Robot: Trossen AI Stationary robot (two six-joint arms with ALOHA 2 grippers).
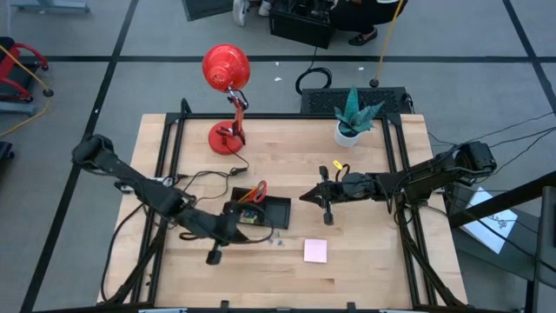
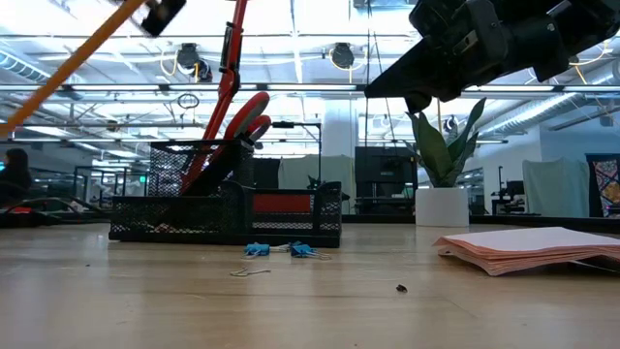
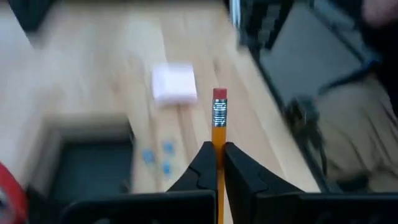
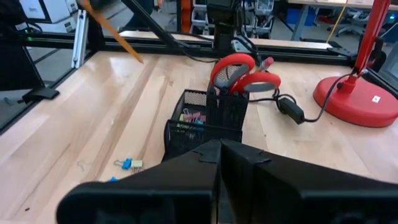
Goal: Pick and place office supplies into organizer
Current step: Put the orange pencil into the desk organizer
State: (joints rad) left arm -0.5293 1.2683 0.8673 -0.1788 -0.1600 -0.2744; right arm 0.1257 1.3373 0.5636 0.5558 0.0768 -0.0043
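Organizer: black mesh desk tray, set on the wooden table near its middle; red-handled scissors stood upright in its taller compartment, small coloured items seen in the lower one. Blue clips laid on the table just in front of it; pink sticky-note pad placed apart. Orange pencil clamped in the left gripper, raised beside the tray. Right gripper: jaws together, nothing held.

My left gripper hovers left of the sticky-note pad; scissors stand in the organizer, clips before it.
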